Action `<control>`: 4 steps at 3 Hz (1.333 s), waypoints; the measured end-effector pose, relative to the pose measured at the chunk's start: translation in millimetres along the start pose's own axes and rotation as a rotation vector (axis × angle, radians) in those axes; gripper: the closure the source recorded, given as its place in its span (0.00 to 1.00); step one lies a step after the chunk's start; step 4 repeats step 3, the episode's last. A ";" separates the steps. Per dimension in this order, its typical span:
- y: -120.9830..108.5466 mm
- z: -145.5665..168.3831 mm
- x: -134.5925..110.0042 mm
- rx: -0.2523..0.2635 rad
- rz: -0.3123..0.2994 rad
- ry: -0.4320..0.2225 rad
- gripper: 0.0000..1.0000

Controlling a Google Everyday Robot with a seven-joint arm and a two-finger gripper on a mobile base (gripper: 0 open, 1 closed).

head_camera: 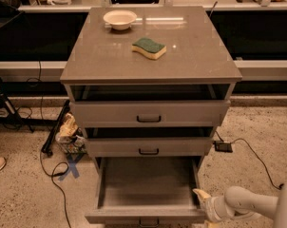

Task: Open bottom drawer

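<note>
While the gripper [205, 204], fully open, is hanging at the right front corner of the bottom drawer [116, 216], overpulling is likely risking derailing it.

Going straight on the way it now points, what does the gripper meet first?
The gripper, low at the right, points left. It would probably first meet the open bottom drawer at its right side wall, near the front corner. Depth is unclear.

Smooth white rounded arm [248, 201] with pale yellowish tool [204, 201] at lower right.
</note>
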State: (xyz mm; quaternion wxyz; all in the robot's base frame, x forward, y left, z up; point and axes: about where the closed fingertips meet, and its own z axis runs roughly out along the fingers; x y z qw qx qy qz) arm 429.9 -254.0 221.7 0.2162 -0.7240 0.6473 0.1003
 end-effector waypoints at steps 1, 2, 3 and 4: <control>-23.3 -68.7 -2.7 0.086 -0.040 0.012 0.00; -54.5 -139.2 -0.6 0.190 -0.054 0.026 0.00; -54.5 -139.2 -0.6 0.190 -0.054 0.026 0.00; -54.5 -139.2 -0.6 0.190 -0.054 0.026 0.00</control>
